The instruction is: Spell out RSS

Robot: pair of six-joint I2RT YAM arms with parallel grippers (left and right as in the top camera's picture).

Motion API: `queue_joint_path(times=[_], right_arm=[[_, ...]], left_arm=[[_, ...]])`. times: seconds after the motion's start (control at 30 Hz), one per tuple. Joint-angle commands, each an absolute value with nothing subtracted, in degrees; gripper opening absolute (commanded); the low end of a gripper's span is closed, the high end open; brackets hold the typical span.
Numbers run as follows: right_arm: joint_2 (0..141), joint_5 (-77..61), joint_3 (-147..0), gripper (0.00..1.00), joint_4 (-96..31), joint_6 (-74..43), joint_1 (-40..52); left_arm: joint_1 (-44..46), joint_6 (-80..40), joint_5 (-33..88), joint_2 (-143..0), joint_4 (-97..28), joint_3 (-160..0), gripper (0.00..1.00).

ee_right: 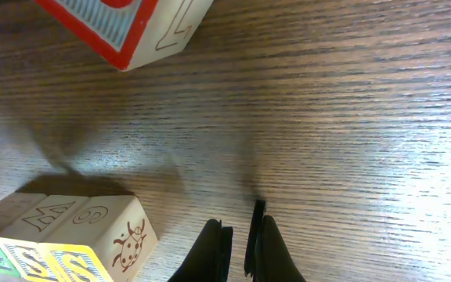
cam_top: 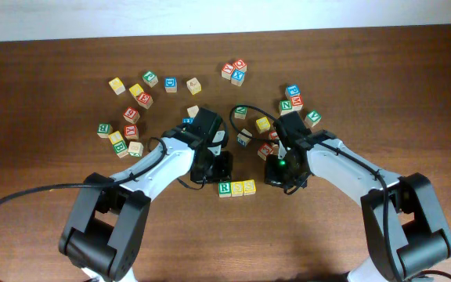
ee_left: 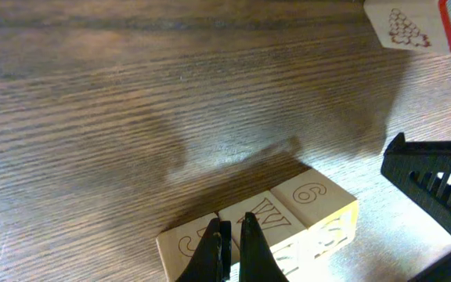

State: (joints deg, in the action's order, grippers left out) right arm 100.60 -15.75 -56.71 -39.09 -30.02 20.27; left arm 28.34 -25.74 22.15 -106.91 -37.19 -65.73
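Overhead view: nearest the robot, the R cube (cam_top: 225, 189) and two yellow S cubes (cam_top: 243, 188) sit touching in a row on the counter (cam_top: 53, 78), with R at the left end. Just beyond the row's left end, the left fingers (ee_left: 224, 239) are pinched together, empty. The right fingers (ee_right: 222, 244), likewise closed on nothing, hang near its right end. Farther back, scattered letter cubes (cam_top: 171, 83) lie loose.

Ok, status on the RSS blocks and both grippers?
Left gripper shut, empty, at the RSS cubes. Right gripper shut, empty, beside them. Row lined up, touching. Loose cubes apart, behind.
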Motion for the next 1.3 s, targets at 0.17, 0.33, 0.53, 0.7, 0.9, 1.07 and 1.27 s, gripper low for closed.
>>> queue_joint_path(times=[0.17, 0.33, 0.53, 0.7, 0.9, 1.07, 1.27], right_arm=[[101.1, -15.9, -56.1, 0.04, -39.0, -30.5, 20.3], [101.1, -16.1, -56.1, 0.04, -39.0, -30.5, 20.3], [101.1, -16.1, -56.1, 0.04, -38.1, -30.5, 21.6], [101.1, -14.5, -56.1, 0.04, -36.8, -34.7, 26.1], [101.1, -11.3, -56.1, 0.04, -36.1, -36.9, 28.1], [101.1, -11.3, -56.1, 0.04, -36.1, -36.9, 29.3], [101.1, -11.6, -56.1, 0.04, -35.7, -37.0, 29.7]], left_arm=[[28.4, -24.8, 23.0, -105.8, -37.3, -65.5, 0.00], [26.9, -24.8, 21.7, -105.8, -36.6, -66.3, 0.00], [18.8, -23.7, 21.4, -105.0, -41.4, -70.7, 0.00], [16.0, -23.7, 21.2, -105.0, -50.3, -70.8, 0.00], [20.6, -31.4, 15.4, -105.0, -51.5, -66.5, 0.00], [24.8, -33.2, 17.0, -105.0, -46.0, -62.4, 0.00], [28.1, -35.9, 16.9, -105.0, -44.1, -62.2, 0.00]])
